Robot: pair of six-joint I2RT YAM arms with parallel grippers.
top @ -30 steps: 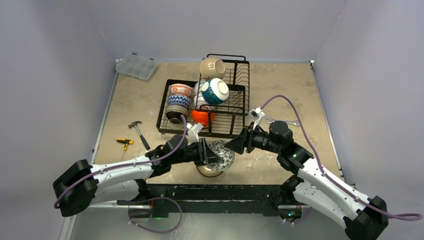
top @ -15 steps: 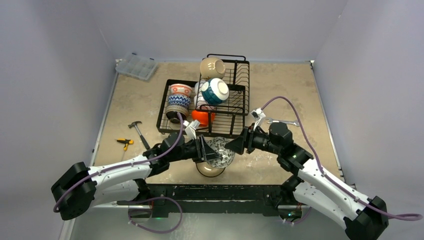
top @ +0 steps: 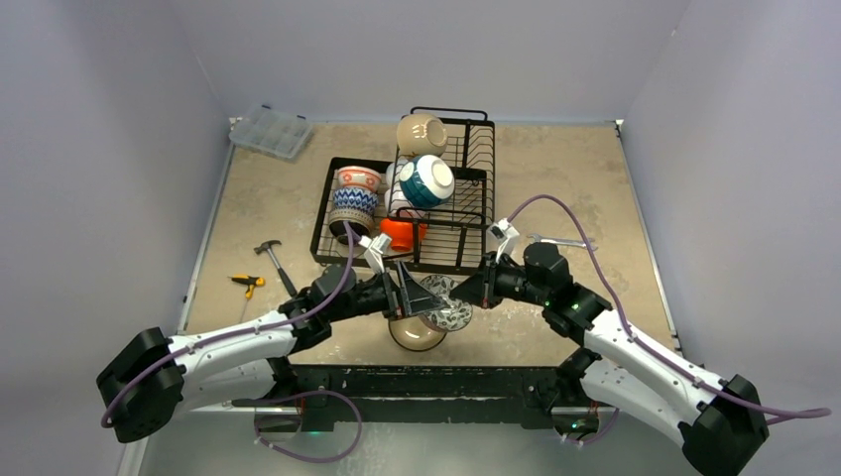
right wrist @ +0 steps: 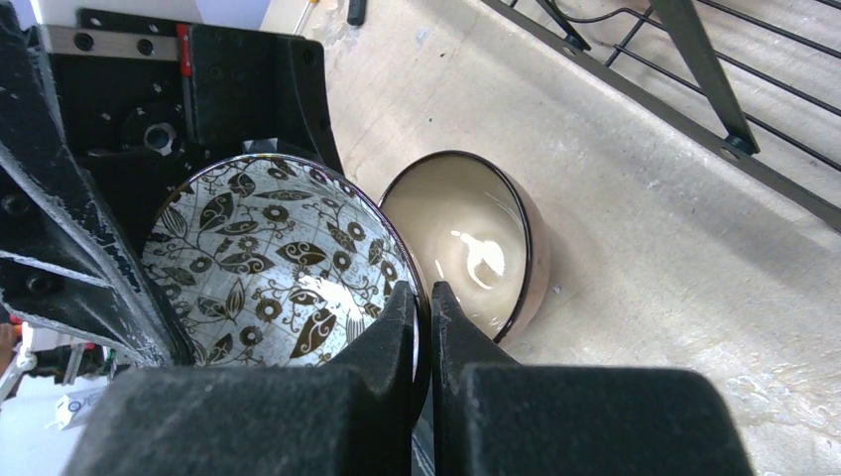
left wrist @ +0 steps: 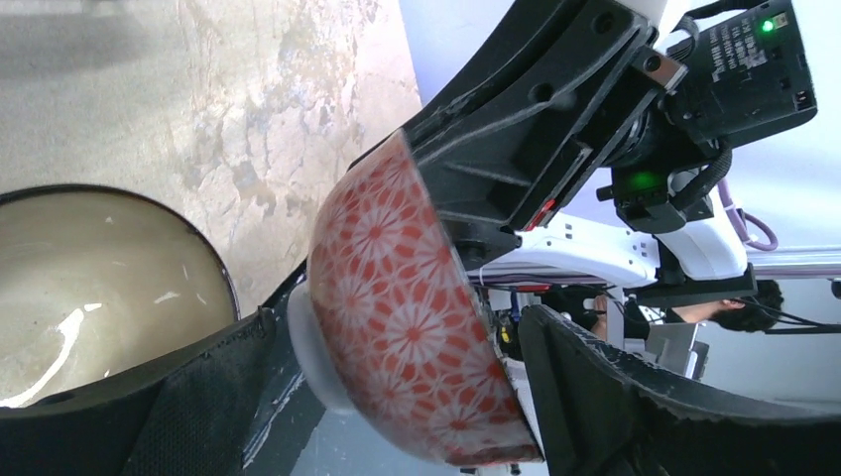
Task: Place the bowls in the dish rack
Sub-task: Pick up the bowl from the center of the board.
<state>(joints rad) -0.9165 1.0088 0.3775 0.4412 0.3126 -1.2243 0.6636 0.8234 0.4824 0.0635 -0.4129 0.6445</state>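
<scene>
While the right hand (right wrist: 421,295) pinches the floral bowl (left wrist: 392,288) rim, the left hand (top: 408,294) stands spread, seemingly clear.

One red floral ceramic bowl (left wrist: 397,317), glossy glaze; cream-lined ceramic bowl (right wrist: 476,238), glossy; black metal wire rack (top: 461,223), smooth; beige stone-look tabletop (right wrist: 645,218), matt and mottled.

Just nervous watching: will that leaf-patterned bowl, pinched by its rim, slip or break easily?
Probably slippery: the leaf-patterned bowl looks glossy, and the right gripper grips only its thin rim. Likely ceramic, so stiff but breakable if dropped.
</scene>
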